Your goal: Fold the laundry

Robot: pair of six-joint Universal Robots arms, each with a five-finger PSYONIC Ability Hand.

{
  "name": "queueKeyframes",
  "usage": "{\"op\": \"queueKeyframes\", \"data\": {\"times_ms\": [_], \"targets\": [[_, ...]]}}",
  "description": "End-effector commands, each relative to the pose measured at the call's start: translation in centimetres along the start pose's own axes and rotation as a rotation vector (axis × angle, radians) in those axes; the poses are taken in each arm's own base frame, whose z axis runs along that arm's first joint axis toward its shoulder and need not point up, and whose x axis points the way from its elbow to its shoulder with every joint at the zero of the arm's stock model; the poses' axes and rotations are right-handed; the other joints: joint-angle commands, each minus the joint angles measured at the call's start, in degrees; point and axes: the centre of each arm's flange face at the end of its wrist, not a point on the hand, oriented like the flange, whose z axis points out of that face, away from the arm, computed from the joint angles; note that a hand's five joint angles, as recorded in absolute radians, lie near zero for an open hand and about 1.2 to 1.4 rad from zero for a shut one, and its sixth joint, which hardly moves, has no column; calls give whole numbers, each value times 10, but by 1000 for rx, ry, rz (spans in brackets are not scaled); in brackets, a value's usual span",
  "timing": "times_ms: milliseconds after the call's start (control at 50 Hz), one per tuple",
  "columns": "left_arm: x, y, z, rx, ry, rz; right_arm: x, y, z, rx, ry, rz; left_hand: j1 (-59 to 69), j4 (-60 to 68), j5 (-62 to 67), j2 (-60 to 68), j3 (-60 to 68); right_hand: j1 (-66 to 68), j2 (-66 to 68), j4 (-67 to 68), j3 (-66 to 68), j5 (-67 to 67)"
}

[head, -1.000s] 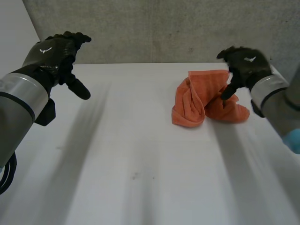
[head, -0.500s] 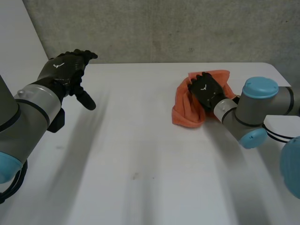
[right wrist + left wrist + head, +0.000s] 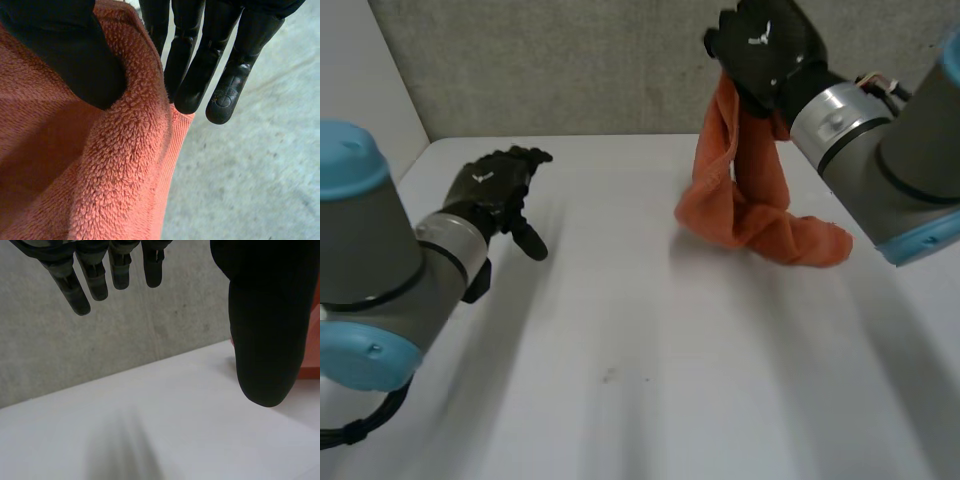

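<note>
Grey concrete wall [image 3: 570, 60] behind, white table [image 3: 620, 380] below, and the orange terry towel [image 3: 745, 205] is up! A moment ago it lay bunched under the right hand [image 3: 767, 45]. Now one end hangs high from that hand while the other end trails crumpled on the tabletop. That looks like the opening lift, shaking it out before any fold. The right wrist view settles the grip: thumb [image 3: 65, 55] nipping the looped pile against the fingers [image 3: 192, 70], which the head view hides. Meanwhile the left hand [image 3: 495, 187] has drifted lower over bare table, well apart from the cloth. Its fingers are straight and hold nothing, as its own wrist view confirms.
</note>
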Motion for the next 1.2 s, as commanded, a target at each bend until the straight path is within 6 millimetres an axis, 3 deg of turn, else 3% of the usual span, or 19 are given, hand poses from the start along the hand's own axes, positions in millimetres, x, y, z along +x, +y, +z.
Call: {"op": "queueKeyframes", "data": {"times_ms": [20,100,160,260,440,680,720,860,1020,1200], "targets": [[5,36,19,-14,35,-28,11,-62,-34,64,23,4,-5,4,-16,6,4,268,131,119,123,153],[29,55,19,-63,161,-113,32,-102,-56,83,96,-1,7,17,-4,18,16,268,131,119,123,153],[37,58,16,-85,201,-160,46,-116,-63,77,166,-3,12,22,1,23,21,268,131,119,123,153],[58,72,-7,-238,270,-363,45,-132,-68,74,198,10,51,60,40,62,60,268,131,119,123,153],[86,97,-55,-564,464,-443,38,-130,-78,13,192,20,26,35,15,37,35,268,131,119,123,153],[96,94,-41,-524,455,-492,47,-145,-90,35,230,26,41,50,30,52,50,268,131,119,123,153],[101,94,-41,-522,469,-490,44,-158,-96,61,225,40,43,52,31,53,51,268,131,119,123,153],[117,97,-31,-486,497,-470,37,-175,-104,84,201,57,41,50,30,52,50,268,131,119,123,153],[106,96,-19,-395,340,-450,45,-184,-112,102,222,59,41,50,30,52,50,268,131,119,123,153],[107,96,-9,-330,341,-448,46,-188,-116,105,221,63,41,50,30,52,50,268,131,119,123,153]]}}
